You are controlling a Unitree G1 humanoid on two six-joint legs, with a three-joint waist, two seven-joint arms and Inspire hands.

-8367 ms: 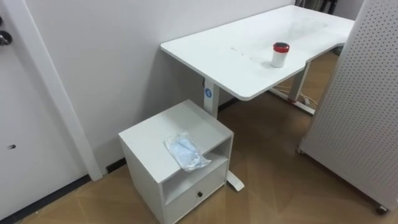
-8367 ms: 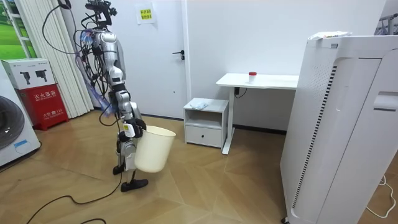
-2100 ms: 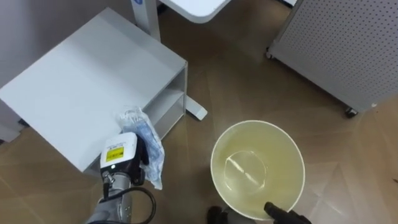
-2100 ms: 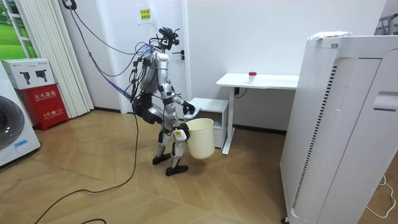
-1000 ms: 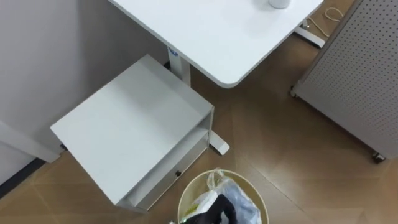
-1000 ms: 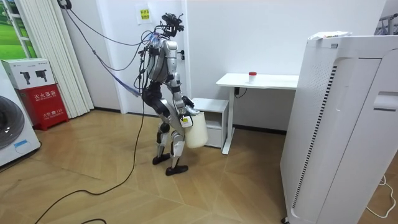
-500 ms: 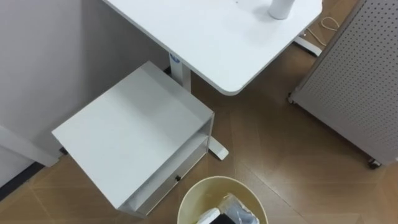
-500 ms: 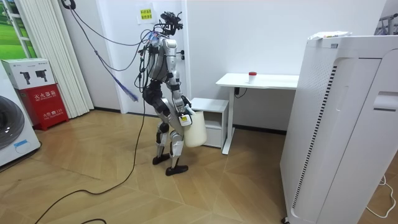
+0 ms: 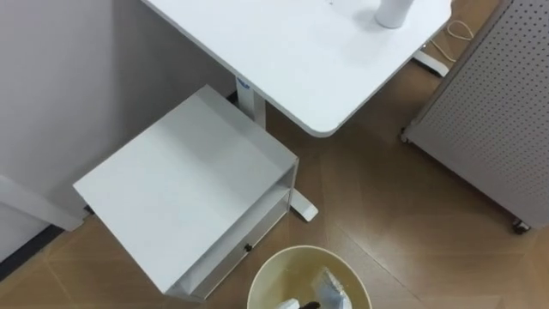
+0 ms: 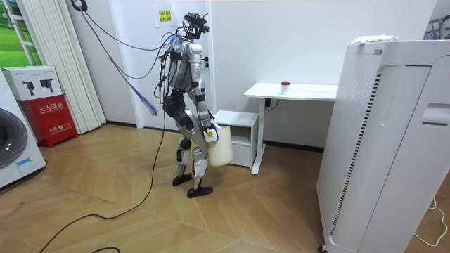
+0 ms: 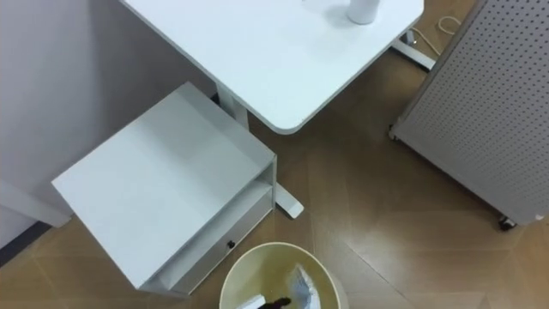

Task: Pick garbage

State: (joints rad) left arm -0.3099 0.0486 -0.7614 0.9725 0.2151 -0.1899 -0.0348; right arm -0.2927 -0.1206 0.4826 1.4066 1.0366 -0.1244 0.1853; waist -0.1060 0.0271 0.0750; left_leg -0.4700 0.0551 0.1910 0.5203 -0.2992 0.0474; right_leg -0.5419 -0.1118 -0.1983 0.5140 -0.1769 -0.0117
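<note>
A cream round bin [image 9: 262,287] shows at the bottom edge, in front of the white cabinet [image 9: 184,189]. Inside it sits a crumpled clear-and-blue plastic bag [image 9: 333,290]. Just left of the bag, a sliver of my left hand [image 9: 296,304] reaches into the bin; whether it touches the bag is hidden. In the room view I stand facing the cabinet, with the bin [image 10: 221,149] held off the floor at hip height and my right hand [image 10: 209,135] on its rim.
A white desk [image 9: 283,51] stands behind the cabinet, with a white cup [image 9: 392,12] near its far edge. A grey perforated panel on castors [image 9: 489,94] stands at the right. Bare wood floor lies between panel and bin.
My left hand has almost left the picture. The bag now sits deeper in the bin. The view has shifted slightly.
</note>
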